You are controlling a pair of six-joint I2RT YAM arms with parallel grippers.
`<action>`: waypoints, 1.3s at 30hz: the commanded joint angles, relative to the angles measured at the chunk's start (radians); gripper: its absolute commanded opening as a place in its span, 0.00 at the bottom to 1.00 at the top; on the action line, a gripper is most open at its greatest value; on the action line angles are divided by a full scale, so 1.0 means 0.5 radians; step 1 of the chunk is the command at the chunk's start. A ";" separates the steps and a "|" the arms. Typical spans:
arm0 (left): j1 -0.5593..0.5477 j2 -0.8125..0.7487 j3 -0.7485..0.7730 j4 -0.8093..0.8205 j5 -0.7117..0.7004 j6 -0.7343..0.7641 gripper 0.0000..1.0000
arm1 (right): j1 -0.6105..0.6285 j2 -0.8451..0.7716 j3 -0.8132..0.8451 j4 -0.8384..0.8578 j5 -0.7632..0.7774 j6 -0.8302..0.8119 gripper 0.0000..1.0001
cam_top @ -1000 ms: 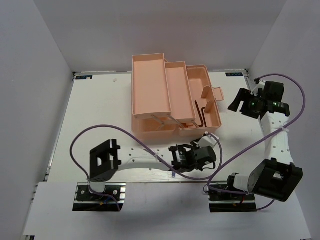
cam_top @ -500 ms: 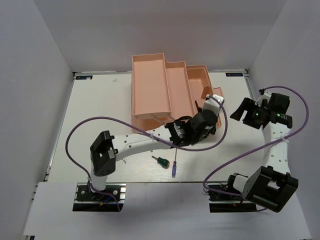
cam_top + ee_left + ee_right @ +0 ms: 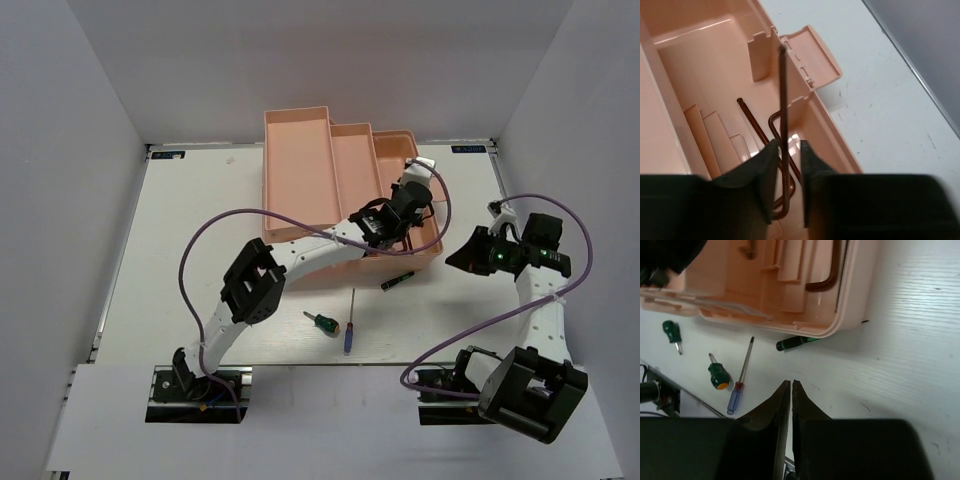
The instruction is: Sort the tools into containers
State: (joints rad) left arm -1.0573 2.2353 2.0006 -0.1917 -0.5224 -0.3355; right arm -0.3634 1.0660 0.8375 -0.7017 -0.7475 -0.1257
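Left wrist view: your left gripper (image 3: 786,146) has its fingers parted and opening, letting go of a hex key (image 3: 782,95). The key is dark, thin and L-shaped. Its long leg stands up btwn the pads and the short bend curls out below them. It hangs over the right-hand compartment of the toolbox (image 3: 705,65), which is peach-pink and translucent w/ stepped ribs on the floor. A second hex key (image 3: 756,122) lies flat on that floor, partly behind the first one. The latch flap (image 3: 812,52) sticks out past the right wall.

Right wrist view: your right gripper (image 3: 790,387) has its fingers nearly touching, w/ a hairline slit and nothing in it. It hovers over the table (image 3: 900,340), near the box's near-right corner. Still out on the table, near side of the box:
- black-and-green screwdriver (image 3: 796,343), just beside the box wall
- blue-handled screwdriver (image 3: 740,382) w/ red collar
- green-handled screwdriver (image 3: 718,376), stubby, just beside the blue one
- second green-handled screwdriver (image 3: 671,332), a bit apart

Vs top external 0.5 s ago:
- Left gripper was at the box's near wall. It is now farther in, over the right compartment, and covers the latch flap.
- The black-and-green screwdriver was hidden under the arm and now shows.
- Right gripper has come nearer and left, toward the box corner.
- The blue one and the stubby beside it haven't shifted.
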 commanded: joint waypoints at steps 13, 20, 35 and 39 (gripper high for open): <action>0.007 -0.438 -0.144 0.120 0.553 0.204 0.55 | 0.162 -0.080 -0.150 -0.210 -0.374 -1.368 0.56; -0.152 -1.046 -1.233 -0.089 1.063 0.551 0.19 | 0.147 -0.049 0.043 -0.073 0.217 -0.790 0.26; -0.294 -0.807 -1.676 0.217 0.735 0.625 0.68 | 0.046 0.000 0.037 -0.005 0.553 -0.378 0.48; -0.294 -0.712 -1.697 0.319 0.616 0.576 0.73 | 0.021 0.025 0.043 0.011 0.474 -0.371 0.50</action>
State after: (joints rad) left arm -1.1992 1.8870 1.1526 -0.1238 -0.1436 -0.0357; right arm -0.3420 1.0725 0.8299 -0.7227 -0.4759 -0.3340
